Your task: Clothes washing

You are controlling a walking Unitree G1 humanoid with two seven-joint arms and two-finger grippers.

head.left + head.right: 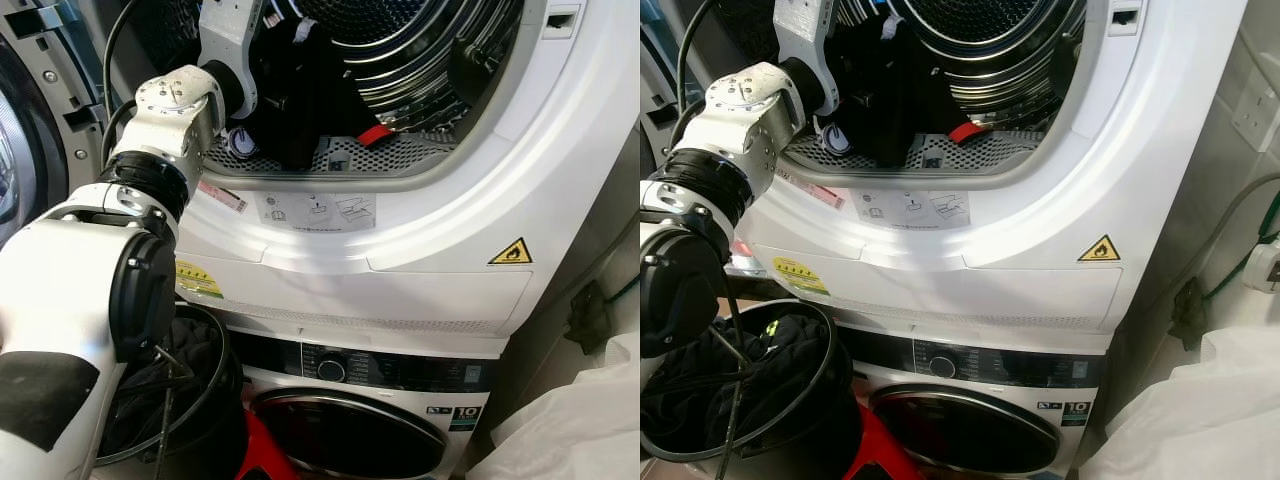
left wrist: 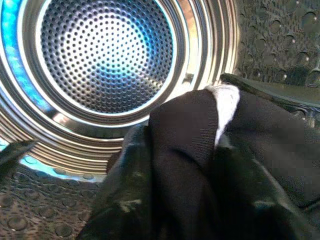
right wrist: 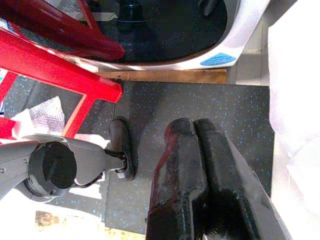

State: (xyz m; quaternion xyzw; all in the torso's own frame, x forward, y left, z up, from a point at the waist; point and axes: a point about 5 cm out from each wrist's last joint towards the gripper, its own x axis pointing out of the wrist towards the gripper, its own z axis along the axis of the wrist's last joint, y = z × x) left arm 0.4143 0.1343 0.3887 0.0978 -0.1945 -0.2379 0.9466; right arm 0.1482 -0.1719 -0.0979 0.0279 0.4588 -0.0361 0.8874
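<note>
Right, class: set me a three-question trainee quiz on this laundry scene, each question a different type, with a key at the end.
1. True or false: the left gripper is inside the open upper drum.
2. Multiple choice: the dark garment held by the left gripper is
A. lying on the floor
B. hanging in the drum mouth
C. draped over the red stool
3. Fill the gap: the right gripper hangs low over the speckled floor mat with its fingers ____.

Key
1. True: the left arm reaches through the drum opening.
2. B: the garment hangs from the gripper just above the perforated lint filter.
3. Shut: the two black fingers press together, holding nothing.
</note>
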